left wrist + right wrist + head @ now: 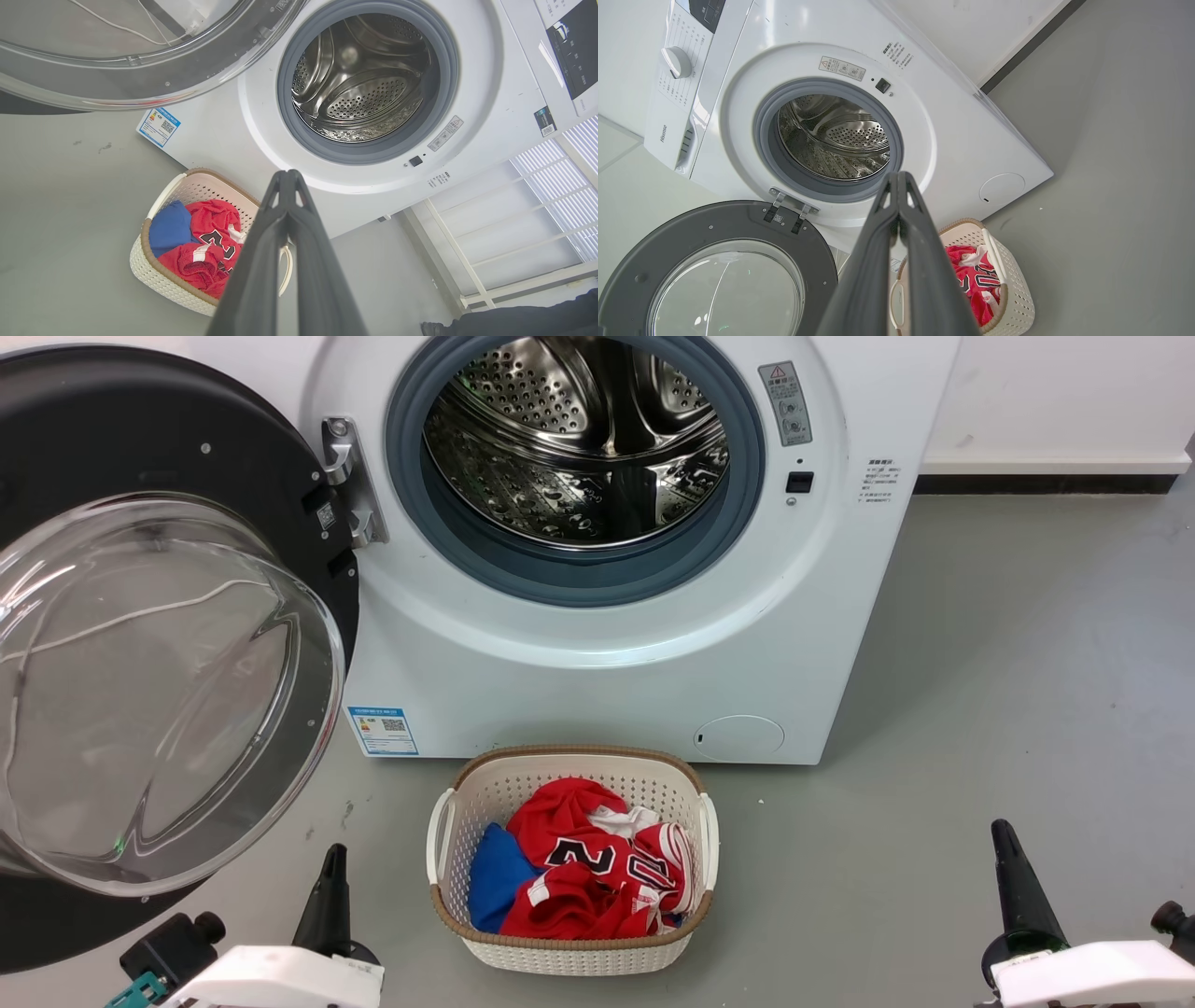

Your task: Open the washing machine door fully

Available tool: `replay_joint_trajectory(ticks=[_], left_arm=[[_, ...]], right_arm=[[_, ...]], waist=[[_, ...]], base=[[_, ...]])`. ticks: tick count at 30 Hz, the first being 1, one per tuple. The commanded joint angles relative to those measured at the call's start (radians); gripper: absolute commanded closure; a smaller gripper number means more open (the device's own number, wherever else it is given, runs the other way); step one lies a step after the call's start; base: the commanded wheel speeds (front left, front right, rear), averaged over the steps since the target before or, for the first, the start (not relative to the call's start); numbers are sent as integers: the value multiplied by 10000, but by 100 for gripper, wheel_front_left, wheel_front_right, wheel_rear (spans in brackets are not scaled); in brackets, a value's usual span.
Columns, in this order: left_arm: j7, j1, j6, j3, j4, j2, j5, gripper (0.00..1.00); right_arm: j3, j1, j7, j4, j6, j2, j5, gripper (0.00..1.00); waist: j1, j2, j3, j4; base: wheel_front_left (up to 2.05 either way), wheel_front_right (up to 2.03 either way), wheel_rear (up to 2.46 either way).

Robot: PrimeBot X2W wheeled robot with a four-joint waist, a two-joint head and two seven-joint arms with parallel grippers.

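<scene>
So, the big round glossy black washing machine door [159, 691] with its clear bulging glass bowl is swung well clear of the white boxy front-loading washing machine [597, 691], hanging off the silver metal hinge [350, 476] at the left edge of the machine's opening. That leaves the perforated steel drum [579, 439] and the grey-blue rubber gasket [597, 581] around it totally uncovered. Low on the machine's front you've got the small blue label [383, 730] at the left corner and the round white flap [739, 737] toward the right.

Just in front of the machine, on the grey floor [1027, 709], sits a white woven-look plastic laundry basket [560, 954] with a brown rim, holding a crumpled red jersey [588, 868] and a blue cloth [495, 882].

Both arms hang back from the machine, touching nothing. The left gripper [289, 177] is out front of the door's lower edge, the right gripper [900, 179] well off to the machine's right side, and each has its two long dark fingers pinched together with nothing between them.
</scene>
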Motion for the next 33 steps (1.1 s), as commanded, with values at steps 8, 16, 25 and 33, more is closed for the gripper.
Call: replay_joint_trajectory(ticks=[8, 16, 25, 33], left_arm=[[282, -426, -146, 150, -11, 0, -1198, 100], [511, -566, -194, 229, 59, -2, -2159, 100], [759, -713, -257, 327, 134, -3, -3151, 100], [951, -826, -309, 408, 200, -5, -3982, 100]], right_arm=[[-69, -434, 273, 104, 1, -93, 1133, 100], [-113, -631, 495, 243, 1, -96, 2013, 100], [-168, -831, 743, 401, 1, -93, 2929, 100], [-218, -976, 941, 523, 1, -86, 3690, 100]], waist=[[-1, -1, 22, -12], [-1, -1, 43, -23], [-1, -1, 66, -36], [-1, -1, 87, -48]], base=[[0, 0, 0], [0, 0, 0], [0, 0, 0], [0, 0, 0]])
